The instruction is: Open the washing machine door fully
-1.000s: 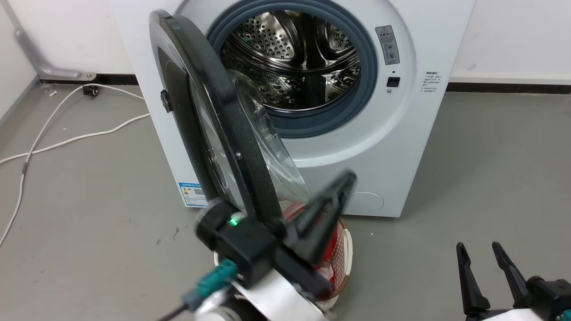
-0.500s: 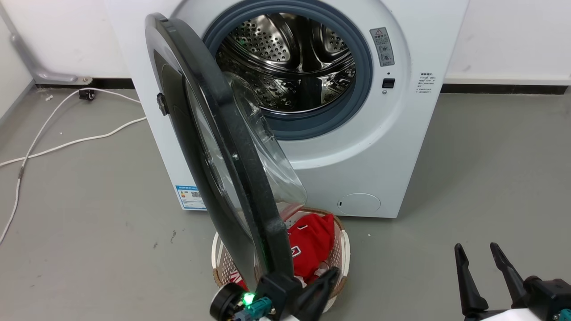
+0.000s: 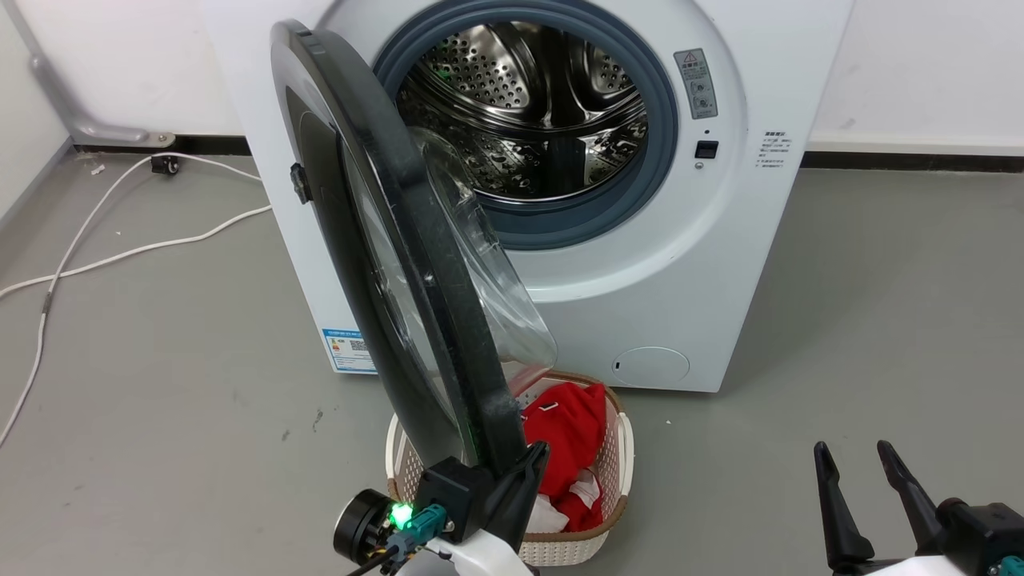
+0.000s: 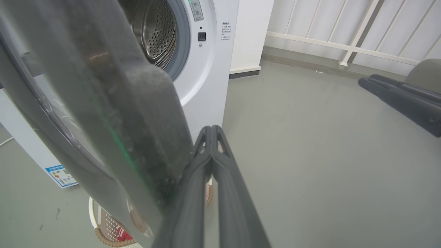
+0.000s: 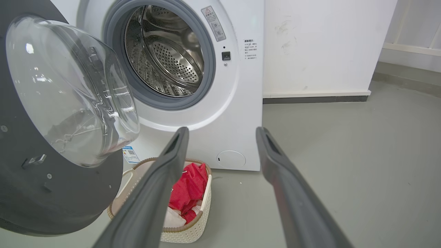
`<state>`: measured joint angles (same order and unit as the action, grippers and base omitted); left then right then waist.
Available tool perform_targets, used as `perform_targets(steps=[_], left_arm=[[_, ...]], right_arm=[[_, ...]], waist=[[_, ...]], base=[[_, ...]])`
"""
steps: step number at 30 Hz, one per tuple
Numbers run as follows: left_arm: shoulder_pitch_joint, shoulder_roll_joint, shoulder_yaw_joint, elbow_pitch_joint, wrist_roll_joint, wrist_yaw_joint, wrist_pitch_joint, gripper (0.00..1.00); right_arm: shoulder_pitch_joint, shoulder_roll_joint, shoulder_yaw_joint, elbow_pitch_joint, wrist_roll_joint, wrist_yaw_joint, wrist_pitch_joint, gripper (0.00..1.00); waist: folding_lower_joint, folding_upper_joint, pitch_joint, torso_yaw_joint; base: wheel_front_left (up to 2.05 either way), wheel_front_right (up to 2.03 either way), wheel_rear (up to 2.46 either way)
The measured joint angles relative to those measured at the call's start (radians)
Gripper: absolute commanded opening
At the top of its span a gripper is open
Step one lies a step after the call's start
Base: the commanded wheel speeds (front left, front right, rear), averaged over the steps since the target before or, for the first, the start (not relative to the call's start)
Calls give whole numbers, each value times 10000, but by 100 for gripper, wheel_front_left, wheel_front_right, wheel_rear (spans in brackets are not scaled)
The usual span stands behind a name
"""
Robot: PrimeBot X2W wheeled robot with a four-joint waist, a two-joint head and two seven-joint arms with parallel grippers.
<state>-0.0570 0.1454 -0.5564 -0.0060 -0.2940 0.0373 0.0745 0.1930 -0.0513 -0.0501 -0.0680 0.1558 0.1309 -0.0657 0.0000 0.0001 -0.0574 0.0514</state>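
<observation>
The washing machine door, round and glossy black with a clear glass bowl, stands swung out from the white machine, edge-on to the head view. Behind it the steel drum is exposed. My left gripper is shut and empty, its fingers lying against the door's lower rim on the bowl side; in the left wrist view the gripper sits just right of the door's rim. My right gripper is open and empty, low at the right, well clear of the door; its wrist view shows the gripper facing the machine.
A white wicker basket with red clothes sits on the floor under the door's lower edge. White cables trail across the grey floor at the left, near a grey pipe. A white railing stands right of the machine.
My left gripper dropped from beside the door's lower edge to the bottom of the head view, then rose a little against the rim. The door's angle looks unchanged. The camera shifted slightly.
</observation>
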Motion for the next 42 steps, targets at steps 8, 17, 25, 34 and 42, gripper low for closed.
perform_targets(steps=[8, 17, 25, 34, 42], left_arm=[[97, -102, 247, -31, -240, 295, -165, 0], [343, 136, 671, -867, -268, 817, -249, 0], [499, 270, 1087, -1030, -272, 1227, -479, 0], [546, 821, 2259, -928, -589, 1649, -734, 0], [102, 1563, 3570, -272, -1149, 1653, -951, 0]], right_arm=[[-46, 0, -46, 128, -15, -2, -65, 100], [-136, 0, -167, 247, -13, -2, -221, 100], [-255, 4, -163, 305, 48, -2, -397, 100], [-476, 6, -79, 314, 25, 0, -439, 100], [-674, 6, 67, 150, -96, 0, -334, 100]], waist=[[0, 0, 11, 209], [0, 0, 108, 866], [0, 0, 248, 1771], [0, 0, 474, 2630], [0, 0, 767, 2679]], base=[[0, 0, 0], [0, 0, 0], [0, 0, 0], [0, 0, 0], [0, 0, 0]])
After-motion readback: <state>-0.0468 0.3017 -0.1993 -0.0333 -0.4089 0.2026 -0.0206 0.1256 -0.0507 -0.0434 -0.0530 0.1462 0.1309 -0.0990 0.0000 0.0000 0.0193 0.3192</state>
